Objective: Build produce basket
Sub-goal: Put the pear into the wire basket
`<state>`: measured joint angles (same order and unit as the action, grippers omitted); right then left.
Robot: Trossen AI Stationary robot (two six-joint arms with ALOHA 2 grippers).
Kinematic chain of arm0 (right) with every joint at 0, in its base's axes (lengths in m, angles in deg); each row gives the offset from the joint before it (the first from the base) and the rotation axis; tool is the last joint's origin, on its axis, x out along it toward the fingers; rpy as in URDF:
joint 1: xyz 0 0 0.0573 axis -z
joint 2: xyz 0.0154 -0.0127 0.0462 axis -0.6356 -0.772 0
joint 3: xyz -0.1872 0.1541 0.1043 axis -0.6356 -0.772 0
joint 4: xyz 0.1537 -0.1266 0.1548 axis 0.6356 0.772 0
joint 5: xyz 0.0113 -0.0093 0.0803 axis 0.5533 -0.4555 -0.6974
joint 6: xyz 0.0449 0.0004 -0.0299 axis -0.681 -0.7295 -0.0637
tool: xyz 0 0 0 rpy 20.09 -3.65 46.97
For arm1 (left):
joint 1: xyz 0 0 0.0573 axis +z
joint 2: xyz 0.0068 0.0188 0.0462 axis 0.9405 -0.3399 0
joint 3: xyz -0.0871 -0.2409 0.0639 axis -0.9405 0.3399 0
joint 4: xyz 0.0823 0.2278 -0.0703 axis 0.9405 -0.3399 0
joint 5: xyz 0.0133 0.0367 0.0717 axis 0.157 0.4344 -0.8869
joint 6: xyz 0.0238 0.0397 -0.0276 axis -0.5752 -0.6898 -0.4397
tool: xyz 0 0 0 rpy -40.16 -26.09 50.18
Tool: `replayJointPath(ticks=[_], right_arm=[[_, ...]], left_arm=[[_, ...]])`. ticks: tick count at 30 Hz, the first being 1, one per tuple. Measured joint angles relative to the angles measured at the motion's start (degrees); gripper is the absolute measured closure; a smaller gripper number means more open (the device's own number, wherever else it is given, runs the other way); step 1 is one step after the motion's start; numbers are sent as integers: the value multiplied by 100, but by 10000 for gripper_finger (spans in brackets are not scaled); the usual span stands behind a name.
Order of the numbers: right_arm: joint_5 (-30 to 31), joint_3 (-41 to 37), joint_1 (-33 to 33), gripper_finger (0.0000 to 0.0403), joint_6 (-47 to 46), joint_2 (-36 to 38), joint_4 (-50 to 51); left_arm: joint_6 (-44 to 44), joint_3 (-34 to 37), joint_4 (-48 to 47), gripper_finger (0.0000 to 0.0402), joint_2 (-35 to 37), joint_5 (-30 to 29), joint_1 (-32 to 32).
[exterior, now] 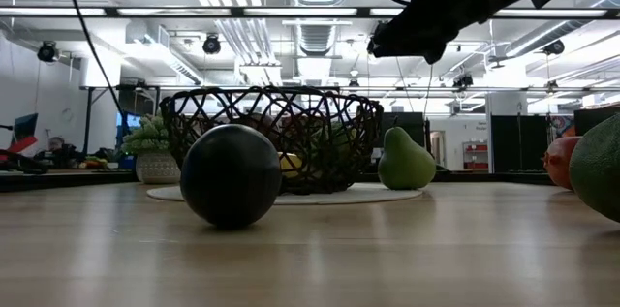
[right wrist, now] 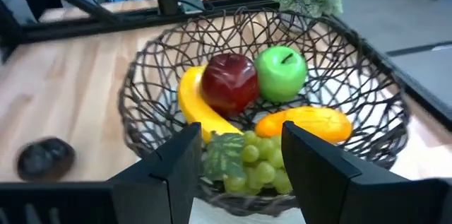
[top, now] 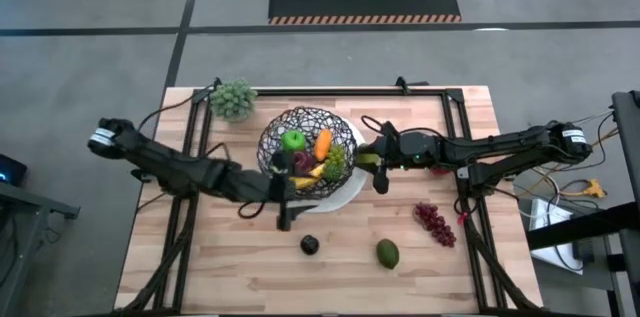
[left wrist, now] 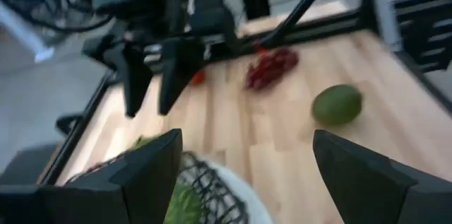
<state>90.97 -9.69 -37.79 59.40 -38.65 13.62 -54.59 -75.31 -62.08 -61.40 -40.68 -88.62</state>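
left end effector (top: 285, 200) released beside basket (top: 345, 135), right end effector (top: 380, 169) partly closed, green grapes (right wrist: 258, 164) partly hidden behind its fingers

I see a black wire basket (right wrist: 141, 104) holding a red apple (right wrist: 229, 81), green apple (right wrist: 281, 73), yellow banana (right wrist: 194, 104) and orange carrot (right wrist: 305, 123).

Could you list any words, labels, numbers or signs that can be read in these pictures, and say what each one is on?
None can be read.
The basket, the fruit in it and the wooden table carry no print.
The dark floor mat has orange and black hazard stripes along its edges, but no words.
Objects in the room behind the table in the low view are too small and blurred to show any text.
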Motion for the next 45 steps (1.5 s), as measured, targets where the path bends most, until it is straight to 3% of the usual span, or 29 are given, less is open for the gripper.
replayJointPath(ticks=[5, 10, 16, 19, 23, 31, 38, 45], right_arm=[[-3, 139, -46, 220, -580, 0, 261], [14, 658, -16, 220, -991, 0, 1382], [57, 868, 26, 213, 420, 55, 2525], [432, 816, 193, 199, 458, 96, 2760], [461, 638, 395, 170, 462, 23, 2862], [447, -269, 596, 125, 743, -7, 1341], [487, -1132, 982, 134, 748, -276, -191], [249, -1228, 1175, 142, 568, -684, -913]], left_arm=[[-316, 986, 1257, 102, 503, -12, -51], [-729, 1508, 1793, 102, 958, -13, -5], [-896, 1798, 1819, 102, 1408, -18, 4], [-868, 1923, 1835, 102, 1558, -19, 4], [-906, 2036, 1967, 102, 1612, -19, 4], [-1051, 2202, 2217, 102, 1617, -19, 12], [-1155, 2209, 2222, 102, 1622, -19, 12], [-1378, 2191, 2220, 102, 1635, -154, 12]])
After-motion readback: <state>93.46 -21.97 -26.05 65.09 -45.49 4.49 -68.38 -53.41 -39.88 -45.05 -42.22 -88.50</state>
